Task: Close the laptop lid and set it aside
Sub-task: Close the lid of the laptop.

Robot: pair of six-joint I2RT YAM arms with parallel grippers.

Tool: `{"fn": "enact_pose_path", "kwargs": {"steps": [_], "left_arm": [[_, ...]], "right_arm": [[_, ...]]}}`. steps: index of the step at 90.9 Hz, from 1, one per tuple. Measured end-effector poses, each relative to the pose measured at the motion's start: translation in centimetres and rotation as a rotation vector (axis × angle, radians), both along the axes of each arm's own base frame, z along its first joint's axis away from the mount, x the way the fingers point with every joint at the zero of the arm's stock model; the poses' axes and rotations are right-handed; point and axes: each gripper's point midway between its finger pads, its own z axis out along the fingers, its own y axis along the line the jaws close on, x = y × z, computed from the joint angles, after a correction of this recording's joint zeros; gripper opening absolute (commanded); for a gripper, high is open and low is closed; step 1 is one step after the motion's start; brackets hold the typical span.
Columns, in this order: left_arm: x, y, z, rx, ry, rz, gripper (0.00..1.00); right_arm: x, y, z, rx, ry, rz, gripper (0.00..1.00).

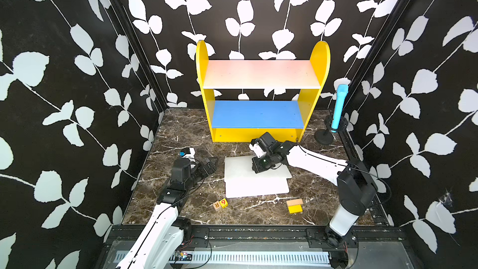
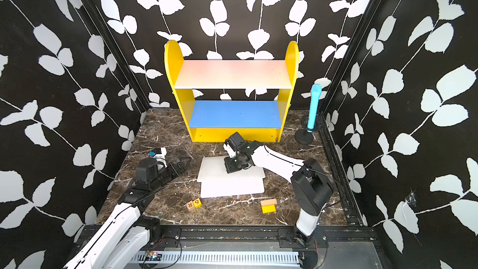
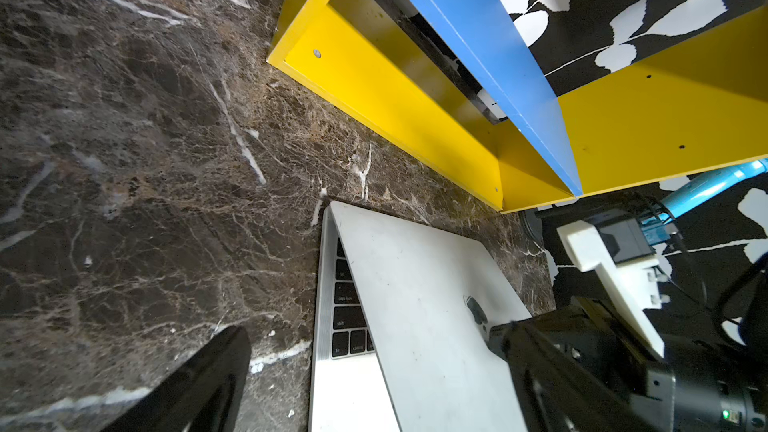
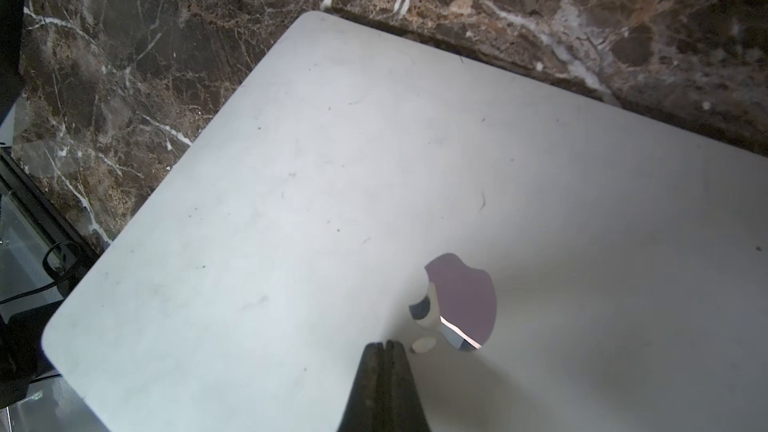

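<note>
The laptop (image 1: 256,188), thin, stiff and probably slippery, lies on the tabletop (image 1: 181,135) before the yellow shelf unit (image 1: 258,134), closed right fingers (image 4: 374,384) on its nearly shut laptop lid (image 4: 374,160), left fingers (image 3: 199,384) open beside it; the side edges seem the best hold.

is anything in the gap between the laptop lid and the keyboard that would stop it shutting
Nothing visible: the strip of keys showing under the laptop lid is bare; deeper in is hidden.
</note>
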Motion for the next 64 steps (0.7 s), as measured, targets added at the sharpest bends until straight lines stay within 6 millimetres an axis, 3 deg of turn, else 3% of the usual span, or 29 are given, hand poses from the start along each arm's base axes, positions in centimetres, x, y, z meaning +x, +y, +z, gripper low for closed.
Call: {"fn": "enact_pose_path", "kwargs": {"steps": [64], "left_arm": [[-0.2,-0.4,-0.2,-0.004,0.010,-0.025,0.98]], "right_arm": [[-0.5,-0.1,-2.2,-0.027,0.048,-0.004,0.00]]}}
